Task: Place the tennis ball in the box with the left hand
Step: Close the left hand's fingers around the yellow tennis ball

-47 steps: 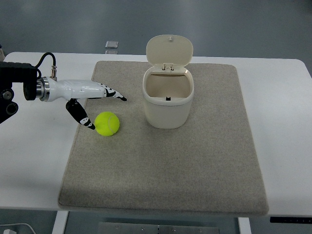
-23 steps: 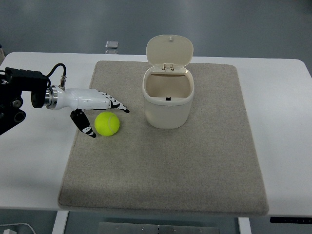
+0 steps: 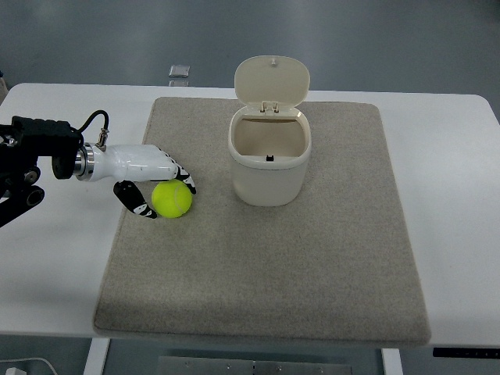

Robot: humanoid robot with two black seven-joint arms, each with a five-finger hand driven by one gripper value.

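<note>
A yellow-green tennis ball (image 3: 172, 199) lies on the grey mat (image 3: 312, 258), left of a cream box (image 3: 269, 164) whose lid stands open at the back. My left hand (image 3: 160, 187) comes in from the left edge. Its white fingers with black tips curl over the ball's top and its thumb sits at the ball's left side. The ball still rests on the mat. The box is empty inside as far as shows. The right arm is out of view.
The mat lies on a white table (image 3: 453, 156). A small grey object (image 3: 180, 72) lies at the table's far edge, behind the mat.
My left hand has lowered toward the ball. Its fingers, stretched out straight earlier, have curled around the ball. The ball and box have not moved.
</note>
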